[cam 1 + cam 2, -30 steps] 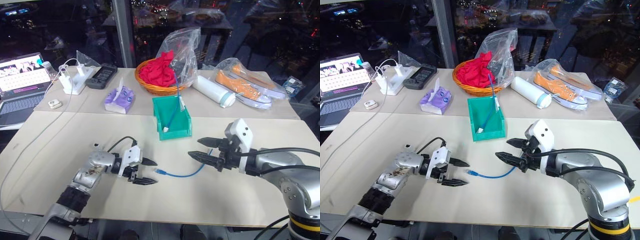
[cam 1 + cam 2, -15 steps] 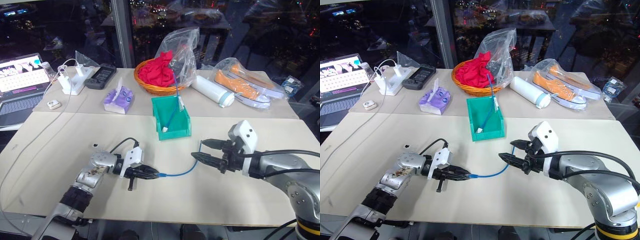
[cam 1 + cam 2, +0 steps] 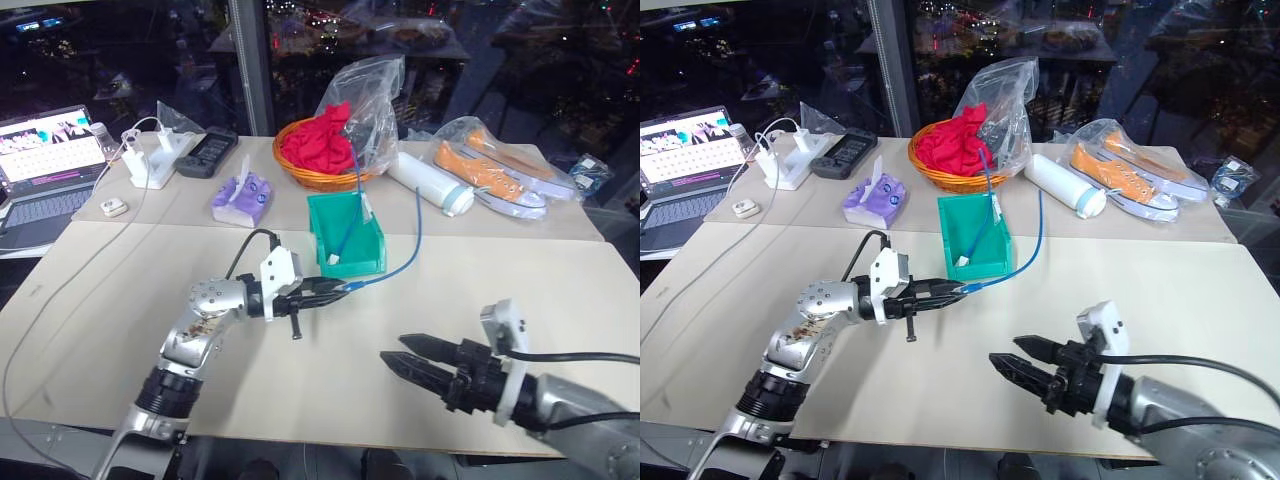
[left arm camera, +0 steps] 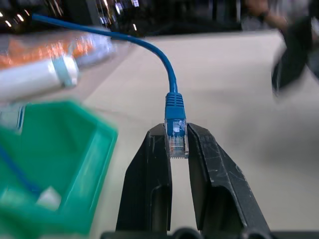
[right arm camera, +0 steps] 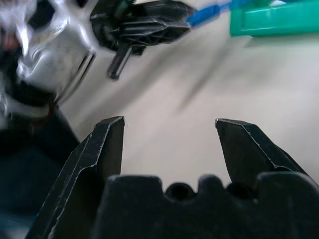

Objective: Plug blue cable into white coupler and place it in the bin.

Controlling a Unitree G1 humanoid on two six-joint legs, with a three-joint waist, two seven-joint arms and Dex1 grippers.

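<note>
Beside bin [image 3: 345,240], left fingers [image 4: 149,179] pinching blue cable [image 3: 400,262], tabletop [image 3: 120,300] bare

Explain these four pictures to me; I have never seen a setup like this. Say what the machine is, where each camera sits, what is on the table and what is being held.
This is a humanoid robot with two arms, each ending in a black two-fingered pincer. Two pictures come from cameras in its head, looking down over the table; the other two come from its wrists. The left pincer is shut on the clear plug of the thin blue cable, lifted off the beige table. The right pincer is open and holds nothing. Farther back stand a small teal plastic bin, an orange woven basket with red cloth, a purple tissue pack, a white bottle and a laptop.
</note>
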